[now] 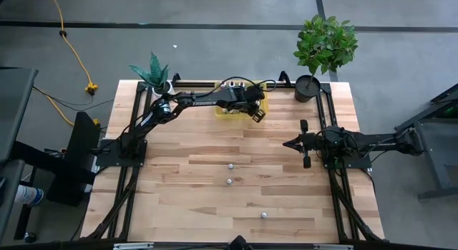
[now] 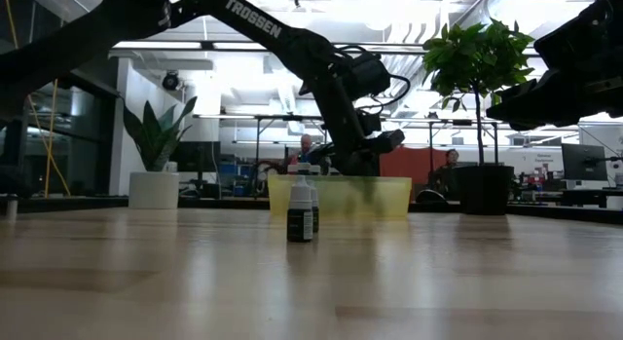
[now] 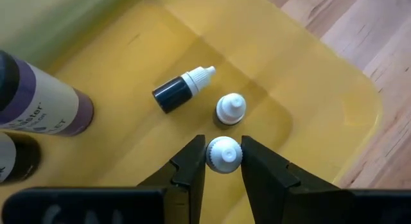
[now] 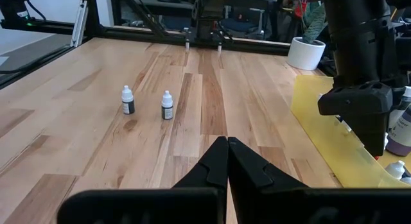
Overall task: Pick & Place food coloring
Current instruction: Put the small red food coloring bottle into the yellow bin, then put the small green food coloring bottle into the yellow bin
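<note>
A translucent yellow tray (image 1: pixel 240 107) stands at the table's far middle. My left gripper (image 3: pixel 223 156) reaches down into it and is shut on a small food coloring bottle (image 3: pixel 223 153) with a white cap. Beside that bottle, on the tray floor, another small bottle (image 3: pixel 230 108) stands upright and a dark one (image 3: pixel 183 89) lies on its side. Larger purple-labelled bottles (image 3: pixel 38 102) stand against the tray wall. Three small bottles (image 1: pixel 230 165) (image 1: pixel 229 181) (image 1: pixel 264 215) stand on the table. My right gripper (image 4: pixel 226 150) waits shut at the right (image 1: pixel 297 144). My left gripper pinches the small bottle's white cap (image 3: pixel 225 146) between its two fingers, one on each side. The fingers slant down into the tray from above. The bottle stands upright with its body hidden below the cap; whether its base is on the tray floor I cannot tell.
A potted plant in a white pot (image 1: pixel 156 77) stands at the far left corner and a taller one in a black pot (image 1: pixel 309 85) at the far right. The arms' black frames (image 1: pixel 122 153) run along both sides. Bare wood (image 1: pixel 215 207) lies in the near half.
</note>
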Controlling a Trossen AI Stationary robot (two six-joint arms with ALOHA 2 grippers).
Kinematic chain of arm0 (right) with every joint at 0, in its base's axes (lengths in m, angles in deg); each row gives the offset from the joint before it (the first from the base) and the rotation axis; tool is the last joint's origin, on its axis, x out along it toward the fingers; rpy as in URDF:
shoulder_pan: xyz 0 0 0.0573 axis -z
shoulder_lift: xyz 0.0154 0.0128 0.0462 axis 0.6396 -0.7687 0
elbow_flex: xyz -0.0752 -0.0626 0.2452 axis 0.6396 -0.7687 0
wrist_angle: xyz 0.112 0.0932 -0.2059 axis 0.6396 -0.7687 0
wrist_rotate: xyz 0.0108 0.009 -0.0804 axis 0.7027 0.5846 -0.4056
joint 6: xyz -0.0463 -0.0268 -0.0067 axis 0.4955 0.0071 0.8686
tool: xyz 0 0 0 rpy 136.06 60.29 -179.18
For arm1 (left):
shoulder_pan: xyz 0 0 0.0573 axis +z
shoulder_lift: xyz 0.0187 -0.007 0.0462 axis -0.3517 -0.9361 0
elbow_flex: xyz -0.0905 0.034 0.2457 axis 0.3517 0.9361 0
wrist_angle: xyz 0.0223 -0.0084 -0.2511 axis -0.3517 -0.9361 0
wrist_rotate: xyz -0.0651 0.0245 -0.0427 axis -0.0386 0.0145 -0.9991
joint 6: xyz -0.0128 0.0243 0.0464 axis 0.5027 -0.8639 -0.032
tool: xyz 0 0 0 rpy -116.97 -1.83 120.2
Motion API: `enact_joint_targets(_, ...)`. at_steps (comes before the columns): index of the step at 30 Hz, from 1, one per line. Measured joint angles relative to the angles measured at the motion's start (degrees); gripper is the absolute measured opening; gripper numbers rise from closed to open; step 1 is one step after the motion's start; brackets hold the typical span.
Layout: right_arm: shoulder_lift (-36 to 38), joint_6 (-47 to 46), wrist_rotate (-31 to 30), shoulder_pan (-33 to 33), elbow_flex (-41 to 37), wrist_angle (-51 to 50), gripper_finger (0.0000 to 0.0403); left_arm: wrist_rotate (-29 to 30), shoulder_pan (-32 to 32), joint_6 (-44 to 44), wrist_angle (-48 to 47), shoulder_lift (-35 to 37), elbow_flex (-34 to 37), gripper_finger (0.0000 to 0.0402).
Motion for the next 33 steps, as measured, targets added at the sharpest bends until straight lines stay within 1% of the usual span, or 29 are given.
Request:
enact_joint_targets(3,0.0,0.0,0.0,0.0,0.0,0.0,0.0,0.5,0.0,0.0,-0.8,0.0,0.0,0.0102)
enact_joint_targets(10,0.0,0.0,0.0,0.0,0.0,0.0,0.0,0.7,0.0,-0.1,-0.9,0.0,0.0,0.0144)
enact_joint_targets(15,0.0,0.0,0.0,0.0,0.0,0.0,0.0,0.9,0.0,-0.1,-1.2,0.0,0.0,0.0161)
enact_joint_targets(20,0.0,0.0,0.0,0.0,0.0,0.0,0.0,0.8,0.0,-1.1,-1.9,0.4,0.1,0.0164)
enact_joint_targets(29,0.0,0.0,0.0,0.0,0.0,0.0,0.0,0.8,0.0,-3.0,-2.5,4.5,0.1,0.0164)
enact_joint_targets(33,0.0,0.0,0.0,0.0,0.0,0.0,0.0,0.1,-0.6,-5.5,-2.7,6.4,0.1,0.0164)
